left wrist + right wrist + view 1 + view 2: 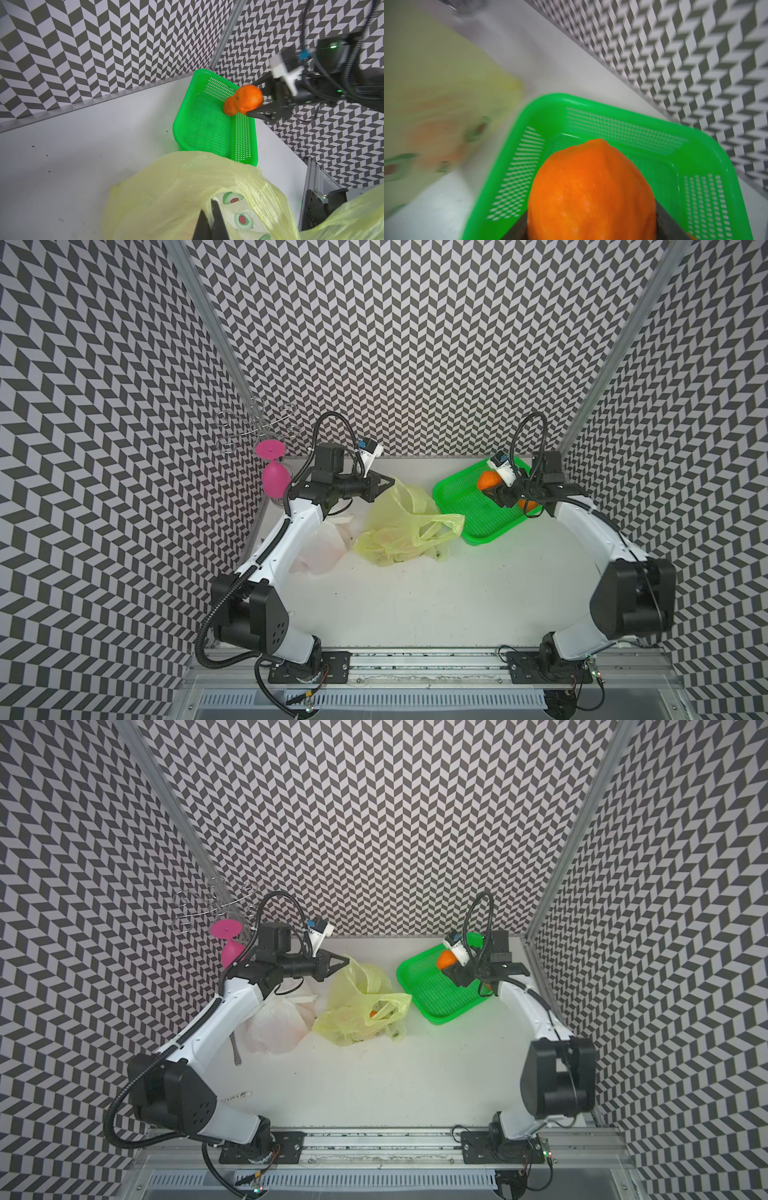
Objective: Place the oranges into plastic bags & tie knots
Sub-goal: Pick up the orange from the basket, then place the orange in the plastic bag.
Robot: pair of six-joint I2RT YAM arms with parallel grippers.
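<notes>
Right gripper (254, 99) pinches a soft, wrinkled orange (591, 193) across its middle, above the green mesh basket (180, 120). A second orange (229, 106) lies below it. Left gripper (209, 209), pressed together, grips the thin, probably slippery avocado-print bag (166, 187) by its rim. The fruit probably bruises if squeezed.

Bag (399, 526) L of basket (478, 540); 1 orange (488, 480) above it.
</notes>
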